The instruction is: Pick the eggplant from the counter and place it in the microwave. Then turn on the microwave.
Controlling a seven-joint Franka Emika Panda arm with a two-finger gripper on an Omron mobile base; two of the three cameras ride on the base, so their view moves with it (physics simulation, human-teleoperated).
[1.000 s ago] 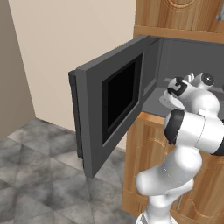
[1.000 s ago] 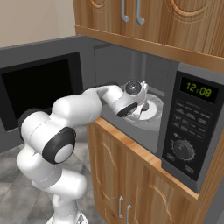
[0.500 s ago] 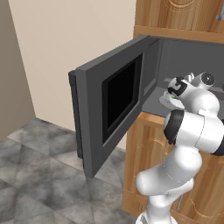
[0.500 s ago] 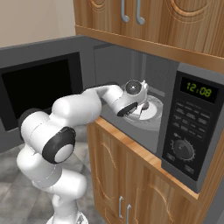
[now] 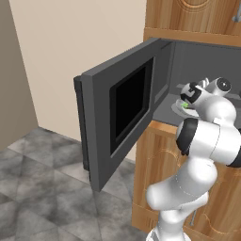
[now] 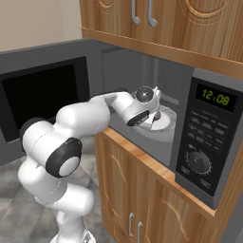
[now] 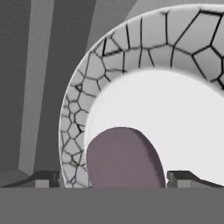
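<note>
Hand view looks down into the microwave (image 6: 199, 137), where the eggplant (image 7: 124, 157) lies on a plate (image 7: 131, 57) with a white centre and a rim of black crackle lines. The gripper (image 7: 113, 181) has its 2 finger tips spread wide, 1 on each side of the eggplant and neither pressing it, so the vegetable appears to have been let go and to rest on the plate by its own weight. From this angle it shows as a dull purple rounded lump; the left base view catches a speck of green by the hand (probably the stem end, though it is too small to be sure). Both base views put the arm reaching into the cavity, with the door (image 5: 117, 117) swung far out to the left. The placing step looks as good as done. Next the hand would need to draw straight back out of the cavity without nudging the eggplant or the plate, then push the door shut and reach the button panel (image 6: 201, 142) below the green display to start the oven.
</note>
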